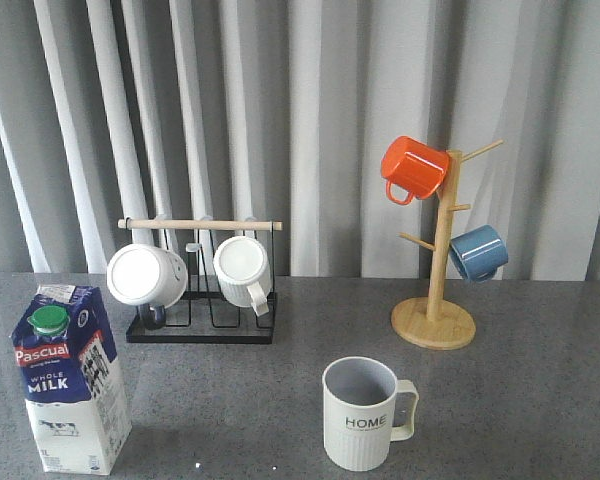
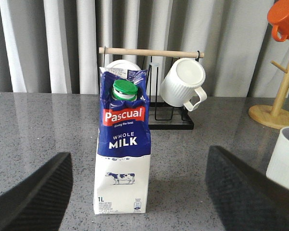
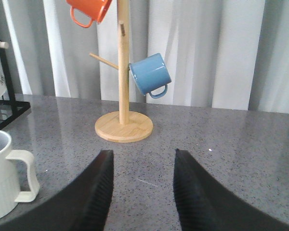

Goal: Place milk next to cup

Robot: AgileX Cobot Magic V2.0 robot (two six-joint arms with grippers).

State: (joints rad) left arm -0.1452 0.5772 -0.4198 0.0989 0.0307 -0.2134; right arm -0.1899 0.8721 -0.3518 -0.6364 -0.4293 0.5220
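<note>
The milk [image 1: 70,378] stands upright at the desk's [image 1: 520,400] left front, well apart from the cup [image 1: 365,412]. Left gripper [image 2: 139,192]: jaws wide open, empty, facing the carton. Recommend a centred, mid-height grip, keeping it vertical.

Light is even and diffuse in all three views, bright enough to read the carton print. The grey tabletop [image 1: 540,400] shows a soft sheen, with pale reflections under the curtain [image 1: 330,100] toward 12 o'clock. Shadows are faint and short. The front view is slightly soft overall. In both wrist views the dark fingers [image 2: 33,197] at 6 o'clock are blurred, out of focus.
</note>
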